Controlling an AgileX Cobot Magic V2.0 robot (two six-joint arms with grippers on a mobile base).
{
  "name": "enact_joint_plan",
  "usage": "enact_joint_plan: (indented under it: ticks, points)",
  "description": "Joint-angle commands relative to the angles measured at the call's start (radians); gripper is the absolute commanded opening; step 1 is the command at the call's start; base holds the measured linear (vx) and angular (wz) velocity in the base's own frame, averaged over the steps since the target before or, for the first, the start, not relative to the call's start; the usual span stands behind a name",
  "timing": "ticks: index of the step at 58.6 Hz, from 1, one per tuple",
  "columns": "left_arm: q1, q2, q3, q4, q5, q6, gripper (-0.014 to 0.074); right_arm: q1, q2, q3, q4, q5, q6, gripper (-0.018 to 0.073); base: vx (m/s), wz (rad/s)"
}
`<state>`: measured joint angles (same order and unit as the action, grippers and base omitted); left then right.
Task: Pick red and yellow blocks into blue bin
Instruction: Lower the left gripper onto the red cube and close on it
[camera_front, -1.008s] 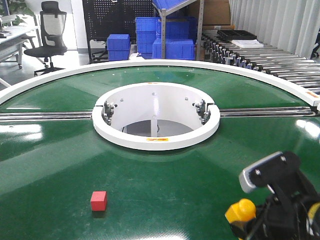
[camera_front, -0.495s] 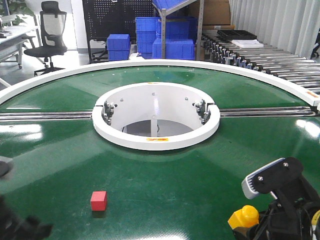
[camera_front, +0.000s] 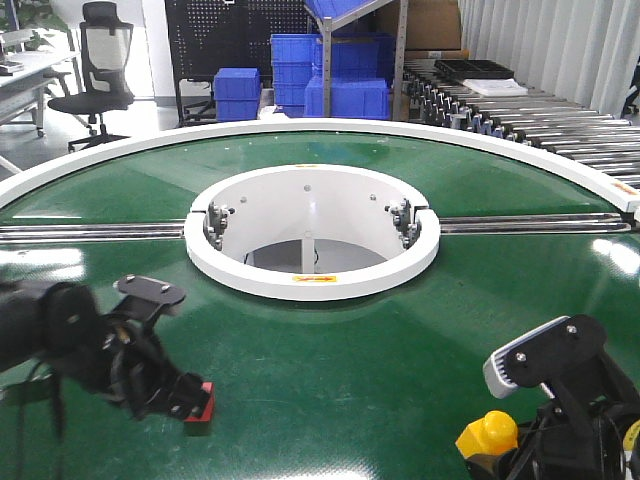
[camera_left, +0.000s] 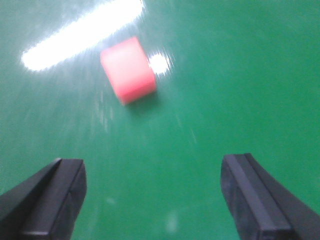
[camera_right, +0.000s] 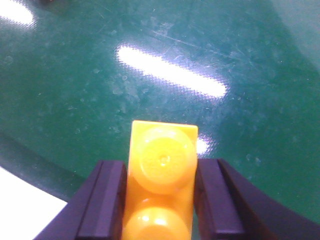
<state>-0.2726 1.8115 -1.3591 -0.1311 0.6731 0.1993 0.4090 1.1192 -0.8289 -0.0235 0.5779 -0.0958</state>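
The red block lies on the green table at the front left, partly hidden by my left gripper, which hangs right beside it. In the left wrist view the red block sits ahead of the left gripper. That gripper is open, with only green surface between its fingers. At the front right, my right gripper is shut on the yellow block. The right wrist view shows the yellow block, studs facing the camera, clamped in the right gripper. The blue bin is out of view.
A raised white ring surrounds the opening in the middle of the round green table. A roller conveyor runs at the back right, and stacked blue storage crates stand behind. A white edge shows below the right gripper.
The left arm has swung in from the left edge and now hangs at the red block. The right gripper dropped slightly with the yellow block, then held still.
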Motion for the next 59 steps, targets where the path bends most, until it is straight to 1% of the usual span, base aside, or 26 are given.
enact_joint_plan:
  ticks: [1, 5, 8, 13, 19, 28, 49, 59]
  points:
    - [-0.003, 0.038, -0.122, 0.006, 0.004, -0.084, 0.066, 0.001, -0.024, -0.029, -0.01, -0.06, -0.007, 0.0192, 0.0, 0.0]
    - [-0.003, 0.095, -0.197, 0.031, 0.035, -0.132, 0.066, 0.001, -0.024, -0.029, -0.01, -0.06, -0.007, 0.0192, 0.0, 0.0]
    - [-0.003, 0.137, -0.248, 0.052, 0.064, -0.184, 0.066, 0.001, -0.024, -0.029, -0.01, -0.06, -0.007, 0.0192, 0.0, 0.0]
    - [-0.003, 0.202, -0.324, 0.075, 0.095, -0.235, 0.066, 0.001, -0.024, -0.029, -0.01, -0.06, -0.007, 0.0192, 0.0, 0.0]
    - [-0.003, 0.264, -0.41, 0.076, 0.112, -0.252, 0.0659, 0.001, -0.024, -0.029, -0.01, -0.06, -0.007, 0.0192, 0.0, 0.0]
    - [-0.003, 0.333, -0.482, 0.073, 0.111, -0.263, 0.0645, 0.001, -0.024, -0.029, -0.01, -0.06, -0.007, 0.0192, 0.0, 0.0]
    - [-0.003, 0.383, -0.493, 0.073, 0.11, -0.263, 0.0573, 0.001, -0.024, -0.029, -0.01, -0.06, -0.007, 0.0192, 0.0, 0.0]
    - [-0.003, 0.382, -0.493, 0.073, 0.113, -0.263, 0.0513, 0.001, -0.024, -0.029, -0.01, -0.06, -0.007, 0.0192, 0.0, 0.0]
